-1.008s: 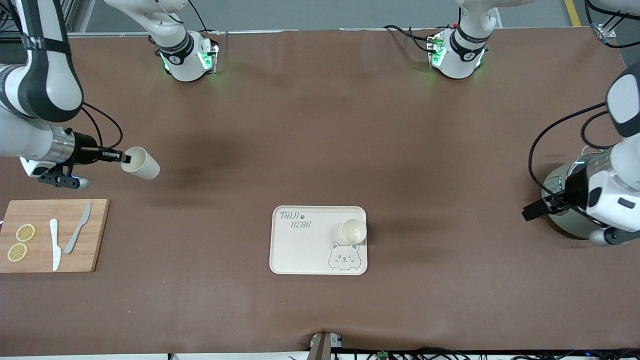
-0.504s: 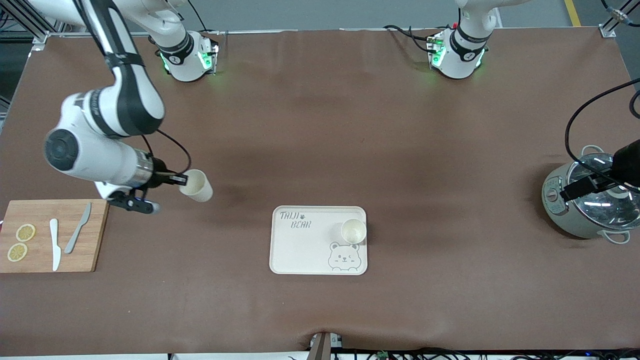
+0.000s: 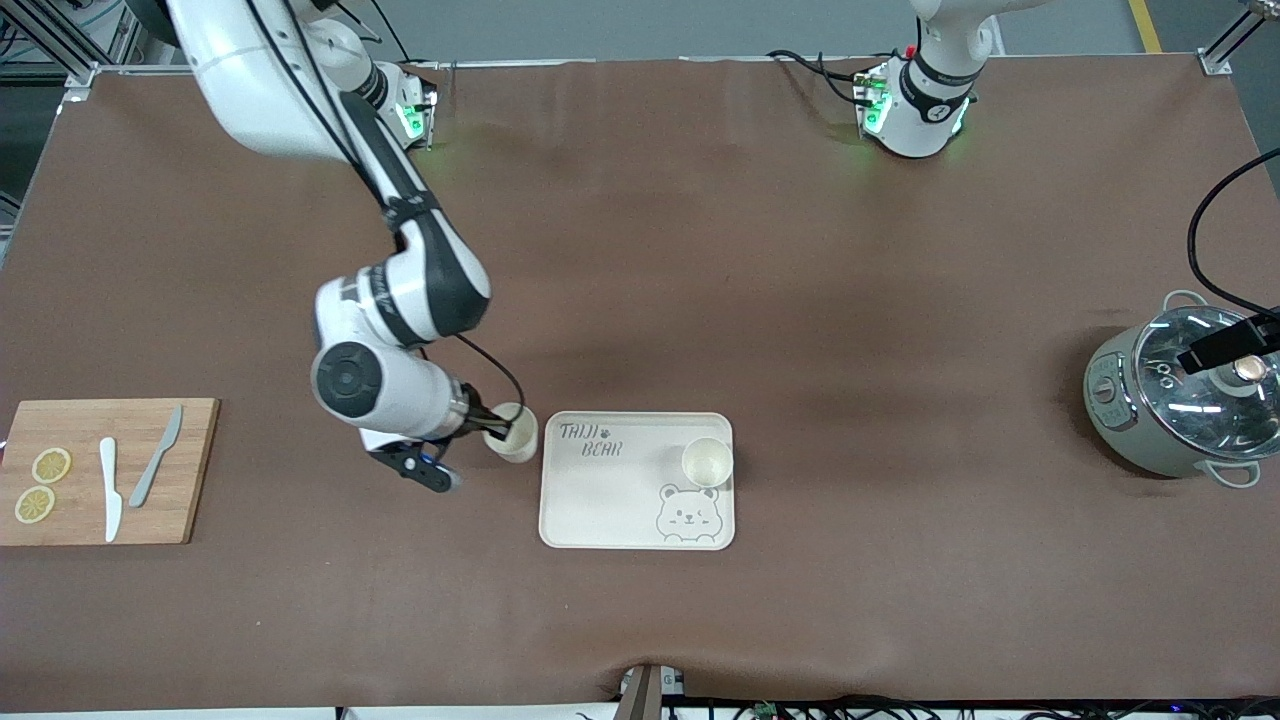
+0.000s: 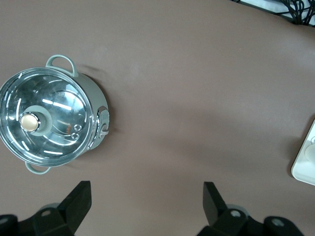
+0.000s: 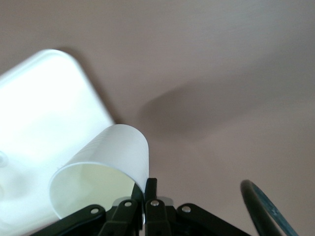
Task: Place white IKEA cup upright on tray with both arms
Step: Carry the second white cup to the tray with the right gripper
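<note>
A white cup (image 3: 516, 432) hangs tilted over the table, just beside the edge of the cream tray (image 3: 610, 500) that faces the right arm's end. My right gripper (image 3: 497, 430) is shut on the cup's rim, one finger inside and one outside. The right wrist view shows the held cup (image 5: 108, 167), the right gripper (image 5: 147, 189) and the tray (image 5: 44, 113). A second white cup (image 3: 707, 461) stands upright on the tray above the bear drawing. My left gripper (image 3: 1228, 343) is open and holds nothing, over the pot; its fingers (image 4: 78, 199) stand wide apart.
A grey pot with a glass lid (image 3: 1165, 405) (image 4: 49, 123) stands at the left arm's end of the table. At the right arm's end a wooden cutting board (image 3: 190, 470) carries lemon slices, a white knife and a grey knife. A tray corner (image 4: 305, 167) shows in the left wrist view.
My right arm has carried the cup from the right arm's end of the table across to the tray's edge. My left arm has drawn back, its gripper now over the pot's lid.
</note>
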`<state>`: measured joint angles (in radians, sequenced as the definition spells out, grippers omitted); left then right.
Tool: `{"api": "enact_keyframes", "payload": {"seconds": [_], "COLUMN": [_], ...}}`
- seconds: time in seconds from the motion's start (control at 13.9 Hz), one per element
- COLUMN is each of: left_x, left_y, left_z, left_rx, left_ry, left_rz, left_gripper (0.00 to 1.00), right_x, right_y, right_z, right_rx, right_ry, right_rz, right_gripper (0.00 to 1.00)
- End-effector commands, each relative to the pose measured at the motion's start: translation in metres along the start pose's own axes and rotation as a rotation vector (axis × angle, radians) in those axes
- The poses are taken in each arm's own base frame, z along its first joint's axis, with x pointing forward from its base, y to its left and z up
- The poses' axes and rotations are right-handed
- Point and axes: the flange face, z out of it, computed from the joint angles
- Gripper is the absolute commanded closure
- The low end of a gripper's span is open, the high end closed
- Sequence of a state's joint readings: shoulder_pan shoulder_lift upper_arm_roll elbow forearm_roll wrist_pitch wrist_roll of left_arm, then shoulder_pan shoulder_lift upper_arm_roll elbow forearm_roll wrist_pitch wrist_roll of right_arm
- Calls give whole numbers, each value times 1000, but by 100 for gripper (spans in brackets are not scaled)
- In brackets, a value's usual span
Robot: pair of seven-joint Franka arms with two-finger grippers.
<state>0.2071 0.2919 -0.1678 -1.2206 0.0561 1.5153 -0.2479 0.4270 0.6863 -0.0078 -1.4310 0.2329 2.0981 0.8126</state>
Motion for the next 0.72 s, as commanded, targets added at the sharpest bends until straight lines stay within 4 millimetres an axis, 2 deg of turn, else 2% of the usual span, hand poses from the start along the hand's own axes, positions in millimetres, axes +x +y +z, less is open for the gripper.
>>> {"api": "enact_keyframes", "payload": {"seconds": [0.0,0.22,0.36,0.58,0.65], "left_x": [-10,-17,-21,-34,-36], "left_y": [-1,-9,-11,-16,-17], "left_z": [-4,-14,-19,-23,-23], "left_rx": [21,25,26,36,40], "left_ry": [-13,-16,-14,-22,-24], "left_rz": [17,21,53,62,60], "left_gripper": [0,0,0,0,0], "right_x": [-8,-21,-22,-20,-19], "right_y": [-27,-42,-40,-35,-35], "right_z": [7,20,24,45,46], "right_rx": [102,127,118,90,85], "right_ry": [-31,-41,-50,-60,-58], "right_rz": [75,110,119,122,120], "right_gripper": [100,100,100,100,100]}}
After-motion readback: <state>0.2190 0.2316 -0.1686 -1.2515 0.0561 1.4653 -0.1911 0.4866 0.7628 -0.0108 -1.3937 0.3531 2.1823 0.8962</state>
